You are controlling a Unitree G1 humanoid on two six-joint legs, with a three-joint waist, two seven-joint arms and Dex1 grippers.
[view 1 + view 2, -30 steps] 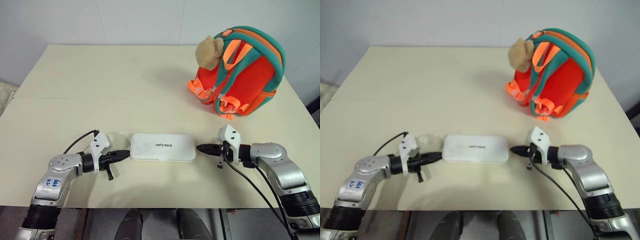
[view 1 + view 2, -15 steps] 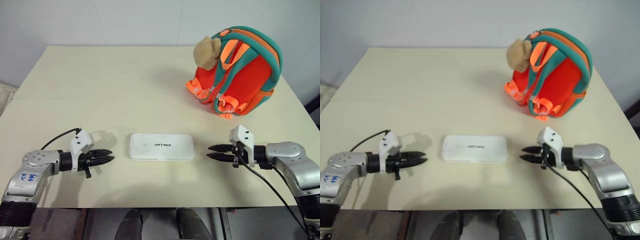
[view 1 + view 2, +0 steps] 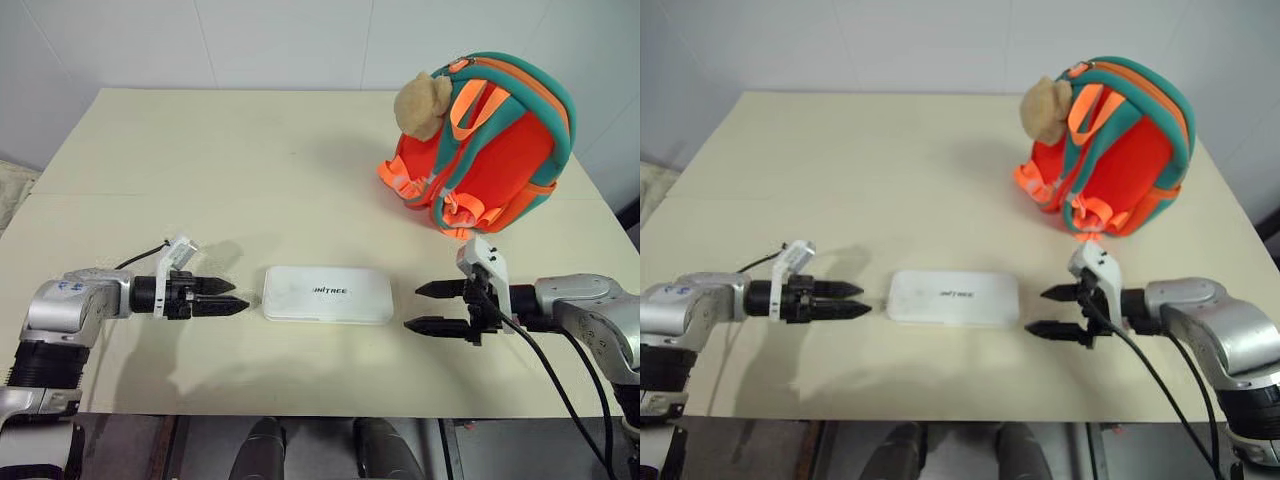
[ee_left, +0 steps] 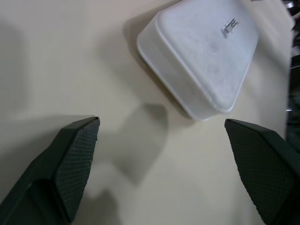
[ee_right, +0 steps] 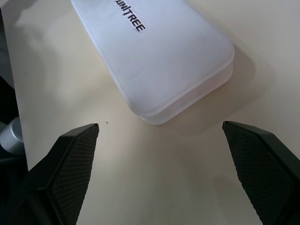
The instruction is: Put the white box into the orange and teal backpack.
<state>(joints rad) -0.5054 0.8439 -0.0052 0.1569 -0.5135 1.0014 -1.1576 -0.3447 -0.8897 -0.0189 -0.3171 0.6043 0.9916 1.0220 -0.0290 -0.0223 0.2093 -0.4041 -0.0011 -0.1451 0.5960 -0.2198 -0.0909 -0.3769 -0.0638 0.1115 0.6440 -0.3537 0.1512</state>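
1. The flat, thin white box [image 3: 327, 294] of smooth matte plastic lies on the pale cream table [image 3: 250, 170] near its front edge. It is rectangular with rounded corners and carries small dark "UNITREE" lettering on its top face. The right wrist view shows a fine seam running round its side, splitting it into 2 shallow halves.

2. The left gripper [image 3: 222, 296] sits just beside the box's left short end, apart from it. Its 2 black tapered fingers [image 4: 75, 161] stand spread wide with nothing between them. The left wrist view shows a fine diamond-grid texture on their inner pads.

3. The right gripper [image 3: 432, 307] sits just beside the box's right short end, not touching it. Its 2 black fingers [image 5: 70, 159] are also parted wide and hold nothing. They carry the same cross-hatched pad texture.

4. The small orange and teal backpack [image 3: 490, 140] of soft padded fabric stands upright at the table's far right, well apart from the box. Its body is bright orange, rounded at the top, with thick teal edging and straps. Orange webbing and buckles hang at its lower edge.

5. A tan plush bear charm [image 3: 420, 105], fuzzy and rounded, hangs against the backpack's upper left side.

6. Each arm has a brushed silver metal shell and a white plastic bracket at the wrist.
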